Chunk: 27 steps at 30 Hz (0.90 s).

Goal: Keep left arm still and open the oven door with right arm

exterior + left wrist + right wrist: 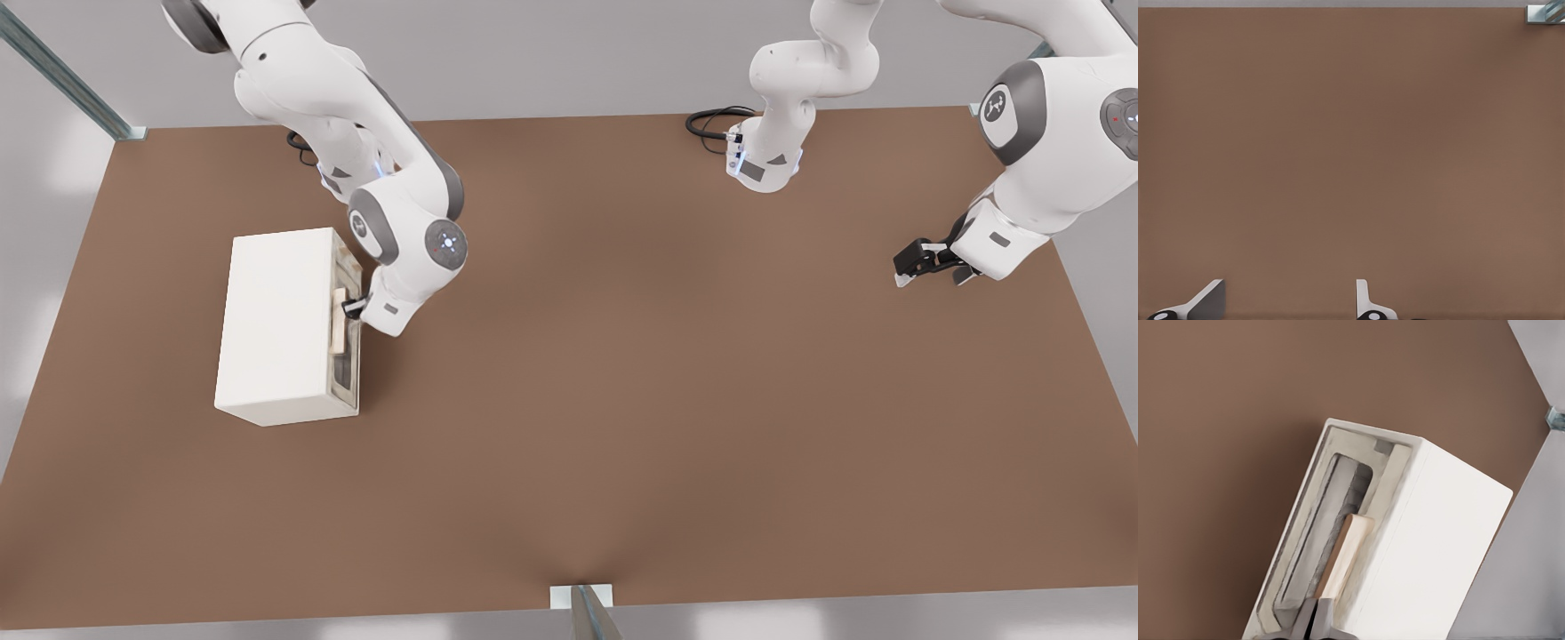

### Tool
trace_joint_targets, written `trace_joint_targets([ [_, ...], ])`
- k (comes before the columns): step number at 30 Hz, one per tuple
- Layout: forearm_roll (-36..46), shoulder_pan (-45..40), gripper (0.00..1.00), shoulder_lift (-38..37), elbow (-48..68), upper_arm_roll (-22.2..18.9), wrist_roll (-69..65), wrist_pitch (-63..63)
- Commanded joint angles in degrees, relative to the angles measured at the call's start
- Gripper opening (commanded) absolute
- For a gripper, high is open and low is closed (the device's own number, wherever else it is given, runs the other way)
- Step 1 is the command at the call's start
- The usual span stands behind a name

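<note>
The small cream-white oven (280, 324) stands on the brown table at the front view's left. Its oven door (347, 378) faces the front view's right and lies flat against the box, with a pale tan bar handle (339, 322) on it. The right arm (400, 240) reaches down over the oven, and its gripper (353, 307) sits at the handle's end. In the right wrist view the oven door (1391, 463) with its window and handle (1345, 553) fills the middle. There the gripper (1316, 620) has its slim fingers pressed together in front of the handle's near end.
The brown table (622, 400) stretches wide to the front view's right of the oven. The left arm's gripper (925, 262) hangs near the table's right edge. An arm base (765, 160) and a black cable (711, 120) sit at the far edge. Metal posts stand at the corners.
</note>
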Motion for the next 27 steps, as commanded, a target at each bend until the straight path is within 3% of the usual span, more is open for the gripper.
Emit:
trace_joint_targets([
  [1, -3.1, -0.7, 0.0, -0.22, -1.65, 0.28, 31.85, 3.81],
  [27, -8.9, -6.33, 0.0, -0.13, -10.79, 0.28, 34.48, 12.43],
])
